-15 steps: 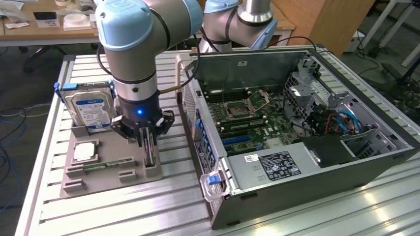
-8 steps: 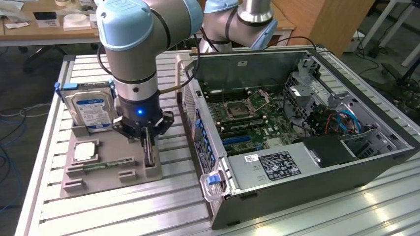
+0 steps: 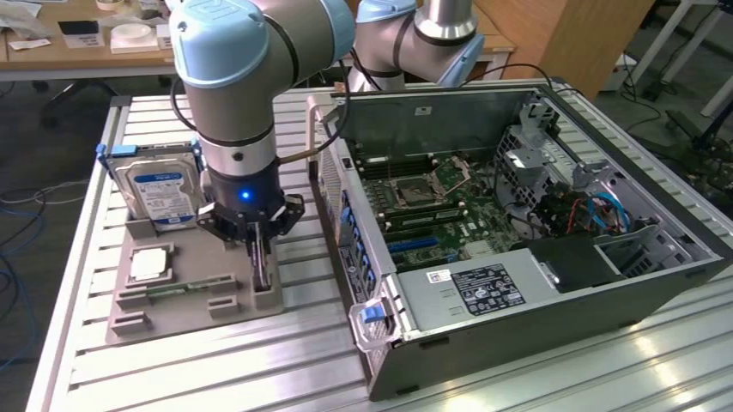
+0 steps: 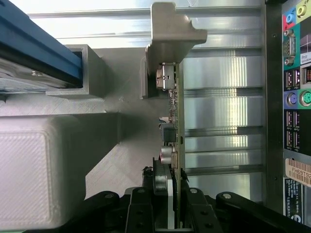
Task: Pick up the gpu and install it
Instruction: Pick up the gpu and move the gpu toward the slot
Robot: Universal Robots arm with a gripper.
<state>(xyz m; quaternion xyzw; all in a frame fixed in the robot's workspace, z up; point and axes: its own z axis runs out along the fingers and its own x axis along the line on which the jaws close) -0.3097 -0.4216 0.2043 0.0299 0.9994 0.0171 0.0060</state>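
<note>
The gpu (image 3: 263, 273) stands on edge, a thin dark card at the grey holder's (image 3: 195, 300) side nearest the computer case. My gripper (image 3: 257, 245) comes down on it from above. In the wrist view I look along the card's edge (image 4: 178, 121) to its silvery end bracket (image 4: 171, 34). My gripper (image 4: 174, 206) is shut on the gpu, with one black finger (image 4: 148, 204) on each flat side. I cannot tell whether the card's lower edge still rests in the holder's slot.
The holder also carries a silver hard drive with a blue-white label (image 3: 160, 193), a square chip (image 3: 150, 264) and a green memory stick (image 3: 172, 289). An open computer case (image 3: 550, 292) with its motherboard (image 3: 430, 206) lies at the exterior view's right, its rear ports (image 4: 294, 73) close by. All rest on a slatted metal table (image 3: 229, 369).
</note>
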